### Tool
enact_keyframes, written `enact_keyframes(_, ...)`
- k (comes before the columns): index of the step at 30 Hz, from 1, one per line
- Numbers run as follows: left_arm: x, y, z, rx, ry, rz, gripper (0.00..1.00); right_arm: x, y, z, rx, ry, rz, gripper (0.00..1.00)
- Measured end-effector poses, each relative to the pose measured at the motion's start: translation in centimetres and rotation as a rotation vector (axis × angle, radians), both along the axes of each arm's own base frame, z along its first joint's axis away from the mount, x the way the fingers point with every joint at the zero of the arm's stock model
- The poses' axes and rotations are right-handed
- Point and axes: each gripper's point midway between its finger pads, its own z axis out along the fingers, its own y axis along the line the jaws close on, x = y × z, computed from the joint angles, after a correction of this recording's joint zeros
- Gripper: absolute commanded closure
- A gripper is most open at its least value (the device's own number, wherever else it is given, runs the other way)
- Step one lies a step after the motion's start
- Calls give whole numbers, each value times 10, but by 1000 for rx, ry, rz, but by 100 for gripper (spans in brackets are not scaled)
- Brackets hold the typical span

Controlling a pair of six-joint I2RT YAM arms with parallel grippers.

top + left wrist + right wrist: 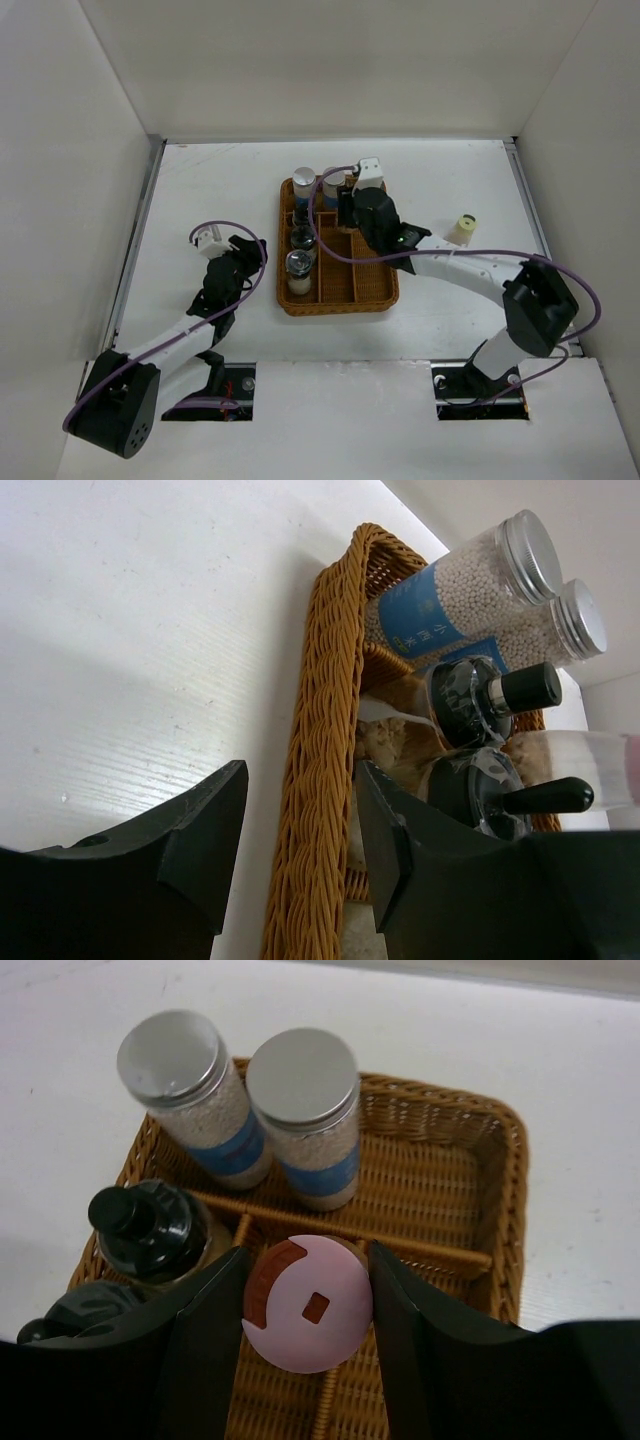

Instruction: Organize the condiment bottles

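Note:
My right gripper [308,1254] is shut on the pink-capped bottle [310,1305], over the dividers in the middle of the brown wicker tray [510,1190]. In the top view the right gripper [348,207] hides that bottle. Two silver-capped bottles with blue bands [172,1055] [302,1072] stand in the tray's far compartment. Three black-capped bottles [140,1222] [85,1315] stand along its left side. A yellow-capped bottle [463,228] stands on the table right of the tray. My left gripper [255,250] is open just left of the tray, gripping nothing.
In the left wrist view the tray's left wall [325,680] runs between my left gripper's [300,780] fingers, with a gap on each side. White walls enclose the table on three sides. Both arm bases sit at the near edge.

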Motion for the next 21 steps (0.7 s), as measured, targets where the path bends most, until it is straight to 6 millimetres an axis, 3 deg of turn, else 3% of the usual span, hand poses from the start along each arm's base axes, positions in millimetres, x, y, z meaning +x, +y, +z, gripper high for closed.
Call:
enact_keyframes(6,-1,1,-2,1,2,0,55,2,23,-24,-2,43,64,54)
enact_keyframes(13,-1,1,-2,0,2,2,54,5,33,-56,-20,97,78,52)
enact_keyframes(17,-1,2,-1,-1,1,3,54,7,36,-76,-35,126,78,42)
enact_keyframes(21,-1,2,1,-5,-7,4,54,9,40,-73,-11,115,76,23)
